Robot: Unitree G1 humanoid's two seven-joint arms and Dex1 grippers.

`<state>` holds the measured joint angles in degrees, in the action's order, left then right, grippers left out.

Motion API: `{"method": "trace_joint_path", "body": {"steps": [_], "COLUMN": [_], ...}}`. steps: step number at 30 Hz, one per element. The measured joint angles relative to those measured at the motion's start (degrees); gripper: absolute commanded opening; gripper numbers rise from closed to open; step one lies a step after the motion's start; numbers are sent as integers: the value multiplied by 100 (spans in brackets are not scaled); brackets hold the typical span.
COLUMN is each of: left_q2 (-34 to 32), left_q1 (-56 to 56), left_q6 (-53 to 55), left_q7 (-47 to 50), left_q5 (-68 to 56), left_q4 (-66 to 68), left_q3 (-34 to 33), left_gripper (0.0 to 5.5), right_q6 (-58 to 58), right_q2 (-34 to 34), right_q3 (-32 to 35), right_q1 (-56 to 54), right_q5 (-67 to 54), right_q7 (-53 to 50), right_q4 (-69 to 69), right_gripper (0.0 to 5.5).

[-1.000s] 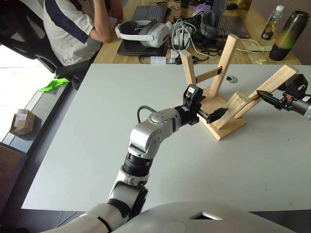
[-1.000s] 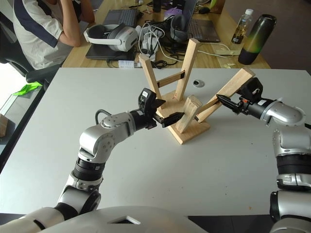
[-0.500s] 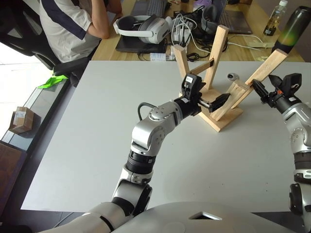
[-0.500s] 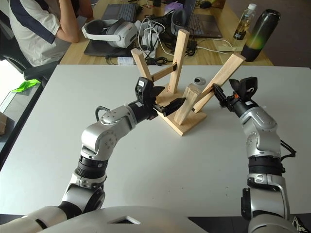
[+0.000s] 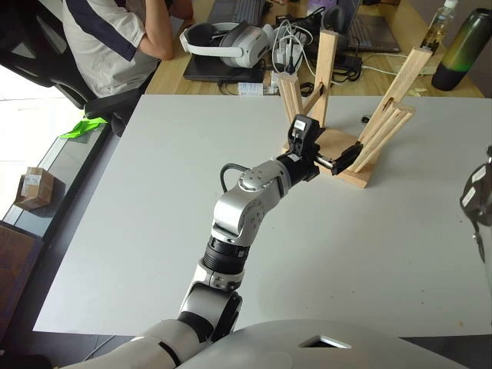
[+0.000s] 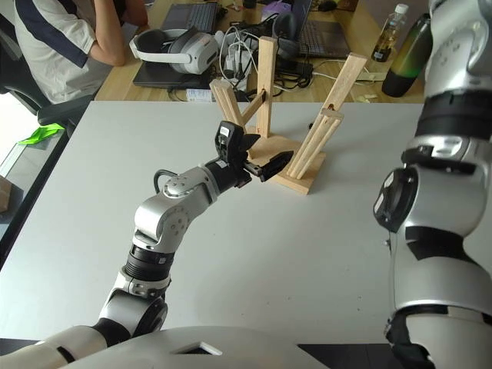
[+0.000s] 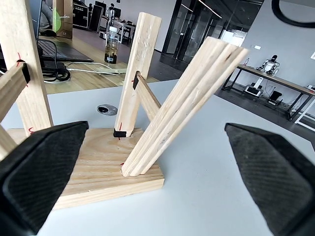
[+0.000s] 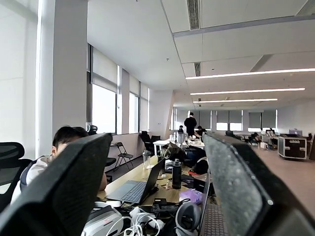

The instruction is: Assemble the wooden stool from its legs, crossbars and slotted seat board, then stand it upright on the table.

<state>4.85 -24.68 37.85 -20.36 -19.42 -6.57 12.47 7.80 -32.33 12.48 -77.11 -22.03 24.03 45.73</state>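
Stool [image 5: 338, 146] inverted on the table [image 5: 154, 192]: its slotted seat board [image 7: 93, 162] lies flat, and the legs [image 5: 323, 77] point upward, so the board serves as a steady base while the joints are worked. A crossbar [image 7: 147, 96] links two of the legs. The nearest leg [image 7: 182, 105] leans steeply away from its neighbour; I judge it may not be fully seated, though its foot does meet the board. My left gripper [image 7: 156, 129] is held well above the table on the board's near side with its fingers [image 7: 44, 162] spread wide and holding nothing. The leaning leg and the board's corner lie beyond the fingertips, not yet a pose for closing on either. My right gripper [image 8: 157, 137] is raised well above the table and aimed out at the room, its fingers likewise apart and empty, which keeps that arm clear of the legs. By my estimate the assembly is nearly complete, with turning the stool upright yet to be done
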Motion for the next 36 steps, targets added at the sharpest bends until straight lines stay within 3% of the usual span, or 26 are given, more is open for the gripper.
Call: {"method": "trace_joint_path", "body": {"steps": [4, 8, 13, 22, 26, 29, 32, 36], "left_q2": [0, 43, 43, 6, 11, 25, 24, 16], "left_q1": [-4, -4, 64, 176, 186, 187, 191, 212], "left_q6": [-24, -41, -6, 4, 3, 3, 6, 81], "left_q7": [3, 14, 31, 94, 97, 105, 112, 106], "left_q5": [22, 24, 22, 76, 75, 74, 74, 70], "left_q4": [-4, -11, -146, -120, -117, -123, -162, -250], "left_q3": [13, 68, 154, 179, 166, 157, 149, 170], "left_gripper": [516, 516, 516, 516, 516, 516, 516, 516], "right_q6": [-220, 617, 650, 542, 307, 1101, 1804, 1435], "right_q2": [121, 653, 674, 895, 1213, 1160, 938, 548], "right_q3": [-34, -312, -611, -160, -281, -322, -203, -381], "right_q1": [-1267, -103, 604, 833, 914, 1064, 1868, 2441], "right_q5": [585, 1117, 1533, 1282, 1047, 732, 553, 771], "right_q7": [-927, -1347, -977, -856, -163, 634, 1151, 1806], "right_q4": [1797, 2842, 2560, 1753, 303, -178, 626, 961], "right_gripper": [342, 342, 342, 342, 342, 342, 342, 342]}}
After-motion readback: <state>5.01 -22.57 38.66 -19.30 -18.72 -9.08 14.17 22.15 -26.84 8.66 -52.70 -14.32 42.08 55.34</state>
